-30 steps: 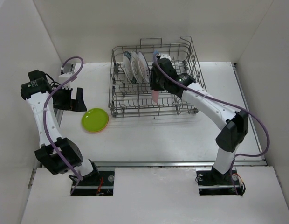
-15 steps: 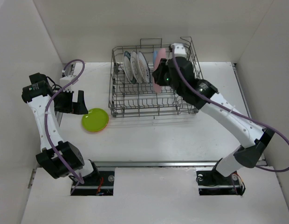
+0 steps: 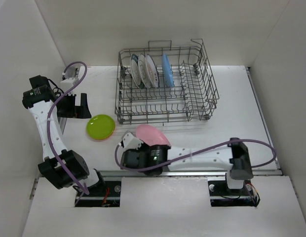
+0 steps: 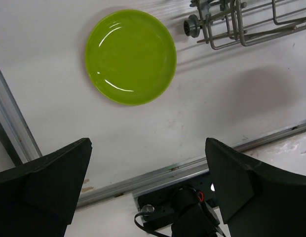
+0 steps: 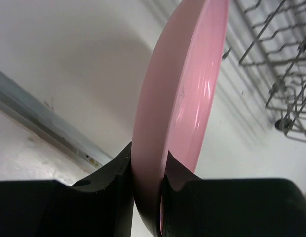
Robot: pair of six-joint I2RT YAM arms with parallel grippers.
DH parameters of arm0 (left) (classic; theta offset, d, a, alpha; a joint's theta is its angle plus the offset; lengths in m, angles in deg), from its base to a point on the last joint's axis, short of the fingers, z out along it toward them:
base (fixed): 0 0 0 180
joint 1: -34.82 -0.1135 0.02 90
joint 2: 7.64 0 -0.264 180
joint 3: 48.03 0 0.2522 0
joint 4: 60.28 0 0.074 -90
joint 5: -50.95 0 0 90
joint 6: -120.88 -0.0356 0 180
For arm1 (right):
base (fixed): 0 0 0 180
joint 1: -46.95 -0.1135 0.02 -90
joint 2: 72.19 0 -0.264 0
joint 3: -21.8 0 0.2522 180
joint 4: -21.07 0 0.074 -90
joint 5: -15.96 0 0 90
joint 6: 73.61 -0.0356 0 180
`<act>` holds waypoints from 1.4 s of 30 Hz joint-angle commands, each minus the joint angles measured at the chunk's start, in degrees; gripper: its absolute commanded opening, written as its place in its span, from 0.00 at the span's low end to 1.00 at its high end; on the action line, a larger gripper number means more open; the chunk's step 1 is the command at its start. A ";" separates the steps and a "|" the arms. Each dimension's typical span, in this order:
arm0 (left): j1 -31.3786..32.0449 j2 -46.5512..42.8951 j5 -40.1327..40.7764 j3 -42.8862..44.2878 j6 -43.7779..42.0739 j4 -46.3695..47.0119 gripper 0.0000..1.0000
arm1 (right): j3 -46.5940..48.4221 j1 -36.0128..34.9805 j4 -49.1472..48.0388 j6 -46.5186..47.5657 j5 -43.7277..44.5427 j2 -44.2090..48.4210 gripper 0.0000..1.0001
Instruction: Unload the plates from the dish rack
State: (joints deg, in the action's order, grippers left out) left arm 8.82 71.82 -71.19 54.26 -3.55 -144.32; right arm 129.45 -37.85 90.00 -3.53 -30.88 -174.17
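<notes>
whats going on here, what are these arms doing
The right claw is clamped on the rim of a pink plate, holding it low over the table in front of the dish rack. The left claw hangs open above a lime-green plate lying flat on the table. Three white plates and a light blue plate stand in the rack.

Pink plate showing smooth, glossy surface, catching soft highlights. Lime-green plate gleaming, equally smooth and glossy. Dish rack showing thin grey metal wire with dull sheen. Table looking matt white, faintly scuffed. Right gripper looking matt black plastic.
</notes>
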 commanded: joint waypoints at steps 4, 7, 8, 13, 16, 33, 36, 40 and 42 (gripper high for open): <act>-0.02 -2.02 -0.90 0.25 3.58 2.78 1.00 | -0.64 -1.16 11.26 -12.24 5.88 -9.54 0.00; -0.02 -3.25 -2.22 -2.66 4.11 3.66 1.00 | 4.37 0.85 12.59 -16.62 6.41 -16.93 0.09; -0.02 -3.26 -2.22 -2.66 4.11 4.18 1.00 | 4.38 0.86 11.37 -17.16 5.89 -18.07 0.21; -0.02 -3.79 -2.22 -4.50 4.11 4.19 1.00 | 2.53 3.93 2.84 -17.17 0.27 -19.49 0.41; -0.02 -3.09 -2.22 -3.46 3.50 2.27 1.00 | 3.14 5.25 2.21 -17.17 -1.93 -17.31 0.61; -0.02 -2.91 0.24 -3.72 -1.78 -0.38 1.00 | 13.24 33.60 -19.48 -10.58 -19.85 13.20 0.90; -0.02 -2.39 0.76 -3.01 -1.78 -1.17 1.00 | 22.44 42.23 -16.53 -5.76 -25.12 5.76 0.87; -0.02 -2.38 3.66 -1.70 -2.30 -1.79 1.00 | 39.58 50.14 -16.06 -0.30 -29.34 -5.76 0.87; -0.02 -2.38 6.02 -1.70 -2.30 -1.27 1.00 | 41.46 52.18 -17.90 2.41 -32.94 -9.81 0.86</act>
State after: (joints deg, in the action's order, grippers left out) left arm 8.82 70.27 -68.09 50.61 -4.47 -144.39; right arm 167.85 12.92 72.80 -6.98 -55.71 -179.06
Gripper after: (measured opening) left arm 0.997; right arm 0.863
